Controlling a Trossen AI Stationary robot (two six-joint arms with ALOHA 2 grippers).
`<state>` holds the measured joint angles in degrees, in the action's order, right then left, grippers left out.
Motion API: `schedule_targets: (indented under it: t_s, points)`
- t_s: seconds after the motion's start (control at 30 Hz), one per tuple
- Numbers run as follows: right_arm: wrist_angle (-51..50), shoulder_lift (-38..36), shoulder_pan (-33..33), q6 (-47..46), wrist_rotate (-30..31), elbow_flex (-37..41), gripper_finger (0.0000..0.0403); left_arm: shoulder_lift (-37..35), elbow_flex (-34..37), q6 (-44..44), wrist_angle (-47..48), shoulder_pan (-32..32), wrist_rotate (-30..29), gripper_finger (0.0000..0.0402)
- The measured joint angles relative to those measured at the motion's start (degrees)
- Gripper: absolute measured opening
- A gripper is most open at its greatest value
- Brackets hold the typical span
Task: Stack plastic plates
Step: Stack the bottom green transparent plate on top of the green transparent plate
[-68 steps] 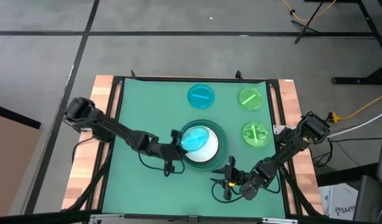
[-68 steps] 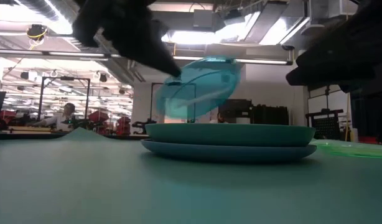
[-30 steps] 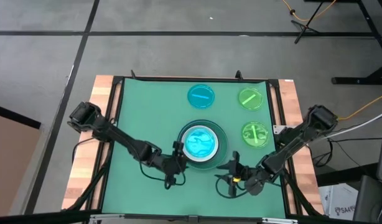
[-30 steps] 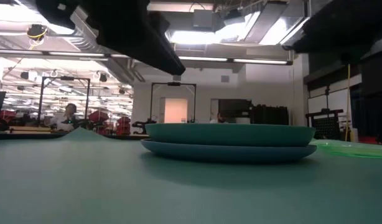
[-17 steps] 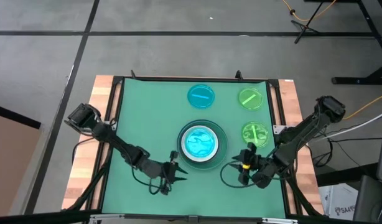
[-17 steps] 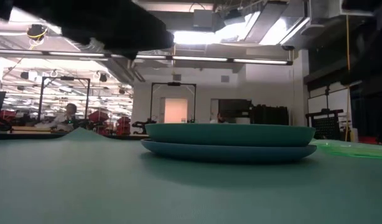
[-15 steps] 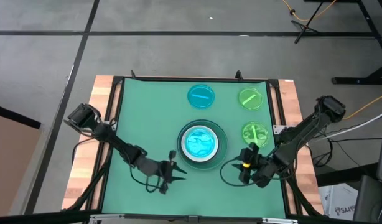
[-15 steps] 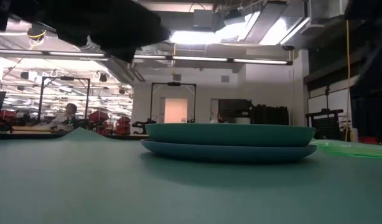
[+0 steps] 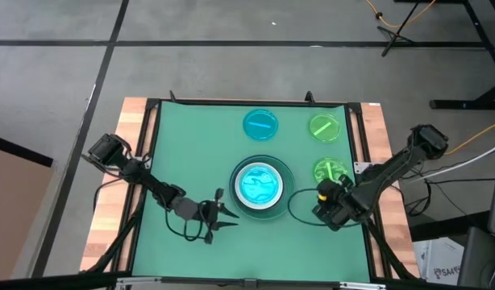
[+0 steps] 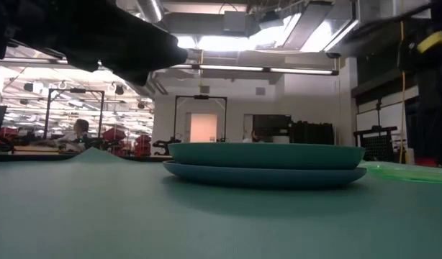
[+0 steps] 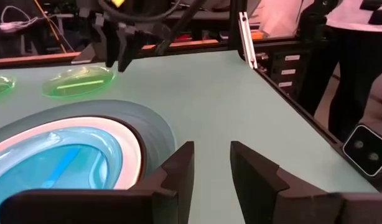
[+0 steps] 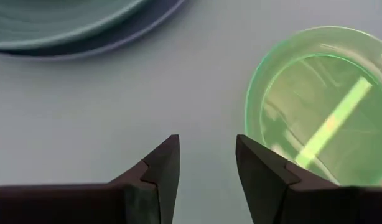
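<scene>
A stack of plates [image 9: 261, 186] rests at the table's middle: large teal and pale blue ones below, black and white rims inside, a small translucent cyan plate [image 9: 258, 184] on top. The low view shows its two wide bottom plates [image 10: 264, 162]. Another cyan plate [image 9: 260, 124] and two bright green plates [image 9: 324, 127] [image 9: 330, 171] lie flat on the mat. My left gripper [image 9: 222, 213] is open, near-left of the stack [image 11: 66, 155]. My right gripper [image 9: 322, 193] is open, just beside the nearer green plate [image 12: 321, 106], touching nothing.
A green mat [image 9: 191, 145] covers the table inside a dark frame, with wooden strips at both sides. A cable loops by my right gripper [image 9: 296, 205]. Bare mat lies on the left half. A person [image 11: 359, 62] stands beyond the table's edge in the left wrist view.
My left gripper has drawn back from the stack toward the near left and has opened. My right gripper has swung from the near edge toward the right and far side, up to the nearer green plate. The cyan plate lies still on the stack.
</scene>
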<state>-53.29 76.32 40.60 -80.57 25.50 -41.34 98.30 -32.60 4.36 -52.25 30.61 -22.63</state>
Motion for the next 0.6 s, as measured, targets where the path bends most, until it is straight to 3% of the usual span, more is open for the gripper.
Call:
schedule_targets:
  t_s: [0.3,0.6]
  points:
    - [4.5,3.3,-6.4,5.9,0.4,6.4,0.0147,0.0,0.0,-0.2,0.6,0.5,-0.2,0.0097]
    - [7.6,3.7,-7.3,10.9,4.3,6.5,0.0147,0.0,0.0,0.0,0.7,0.4,-0.3,0.0097]
